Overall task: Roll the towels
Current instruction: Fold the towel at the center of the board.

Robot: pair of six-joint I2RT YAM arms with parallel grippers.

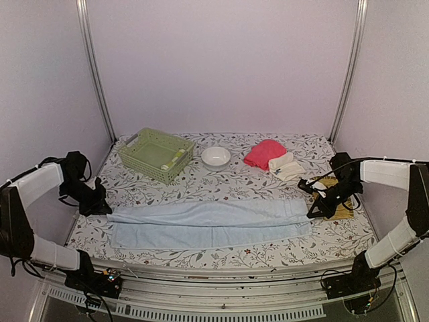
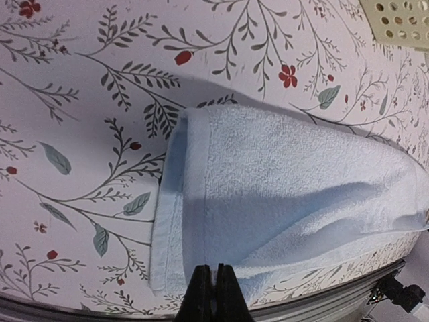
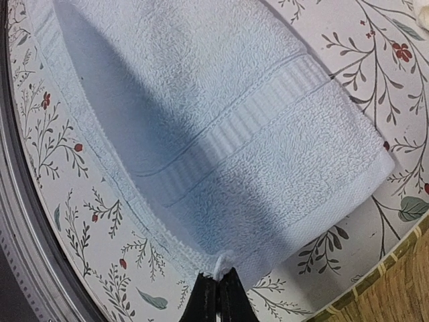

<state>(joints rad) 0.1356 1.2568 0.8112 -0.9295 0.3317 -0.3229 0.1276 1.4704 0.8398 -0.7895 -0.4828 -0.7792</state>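
Observation:
The very large pale blue towel [image 1: 208,225] lies across the front of the table, folded lengthwise into a long strip. My left gripper [image 1: 100,204] is at its left end, shut on the edge of the top layer [image 2: 214,272], which is lifted a little off the towel [image 2: 288,181]. My right gripper [image 1: 315,211] is at its right end, shut on a corner tuft [image 3: 220,276] of the towel [image 3: 221,134]. The bright pink towel [image 1: 263,153] and the small cream-white towel [image 1: 285,166] lie at the back right. A yellow-green-and-cream roll [image 1: 174,160] lies in the basket.
The pale green basket [image 1: 155,154] stands at the back left, its corner also in the left wrist view [image 2: 399,23]. A white bowl [image 1: 216,156] sits at the back middle. The yellow woven tray [image 1: 340,208] lies under my right arm [image 3: 392,295]. The table's front edge runs close by the towel.

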